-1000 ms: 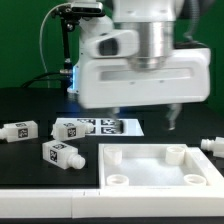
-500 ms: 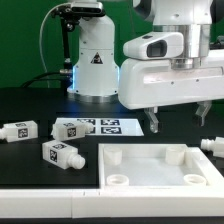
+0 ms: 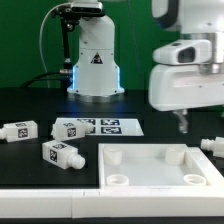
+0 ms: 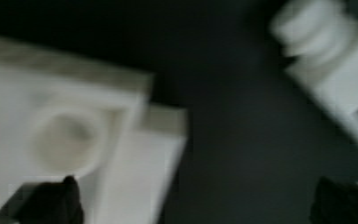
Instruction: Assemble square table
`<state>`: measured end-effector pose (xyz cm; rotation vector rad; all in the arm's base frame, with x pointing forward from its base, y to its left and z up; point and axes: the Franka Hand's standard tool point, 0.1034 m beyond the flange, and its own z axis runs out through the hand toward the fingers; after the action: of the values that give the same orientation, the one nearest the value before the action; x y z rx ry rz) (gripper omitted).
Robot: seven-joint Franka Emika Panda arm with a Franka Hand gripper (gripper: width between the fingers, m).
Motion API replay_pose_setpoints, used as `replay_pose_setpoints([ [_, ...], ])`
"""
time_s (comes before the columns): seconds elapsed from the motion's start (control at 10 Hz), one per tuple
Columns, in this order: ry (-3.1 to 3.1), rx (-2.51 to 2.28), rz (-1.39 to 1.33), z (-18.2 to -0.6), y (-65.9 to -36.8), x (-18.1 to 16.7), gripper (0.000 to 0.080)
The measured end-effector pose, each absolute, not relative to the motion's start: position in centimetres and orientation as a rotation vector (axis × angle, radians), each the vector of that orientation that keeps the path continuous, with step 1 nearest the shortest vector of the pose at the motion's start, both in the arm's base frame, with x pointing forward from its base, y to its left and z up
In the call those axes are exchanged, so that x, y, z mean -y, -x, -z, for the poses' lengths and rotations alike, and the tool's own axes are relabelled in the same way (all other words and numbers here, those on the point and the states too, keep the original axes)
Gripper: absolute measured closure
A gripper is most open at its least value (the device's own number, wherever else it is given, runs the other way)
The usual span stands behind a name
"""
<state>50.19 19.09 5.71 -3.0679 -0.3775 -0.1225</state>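
The square table's white top (image 3: 150, 160) lies flat at the front, raised rim up, with round corner sockets. Three white tagged legs lie to the exterior view's left of it (image 3: 20, 131) (image 3: 71, 128) (image 3: 62, 154), and another leg (image 3: 212, 146) lies at its far right corner. My gripper (image 3: 205, 120) hangs open above the top's right end, near that leg; only one grey finger (image 3: 182, 122) shows in the exterior view. The blurred wrist view has a top corner with a socket (image 4: 66, 135) and a white shape, probably the leg (image 4: 327, 40). Nothing is between the fingertips (image 4: 197, 205).
The white robot base (image 3: 92, 60) stands at the back middle, cables behind it. The marker board (image 3: 118, 125) lies flat on the black table in front of the base. A white ledge (image 3: 40, 205) runs along the front edge.
The gripper has swept from the middle of the scene to the exterior view's right, staying open and at about the same height. The parts have not moved.
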Motion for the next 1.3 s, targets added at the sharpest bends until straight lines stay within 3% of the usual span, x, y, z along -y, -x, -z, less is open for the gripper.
replay_pose_setpoints([
  [0.1, 3.075, 0.43, 0.119, -5.7, -49.4, -21.0, 0.015],
  [0.5, 3.079, 0.442, 0.12, -5.6, -49.7, -20.1, 0.015],
  [0.8, 3.051, 0.626, 0.093, -3.0, -48.6, -23.2, 0.015],
  [1.3, 3.053, 0.609, 0.111, -1.8, -48.8, -22.0, 0.015],
])
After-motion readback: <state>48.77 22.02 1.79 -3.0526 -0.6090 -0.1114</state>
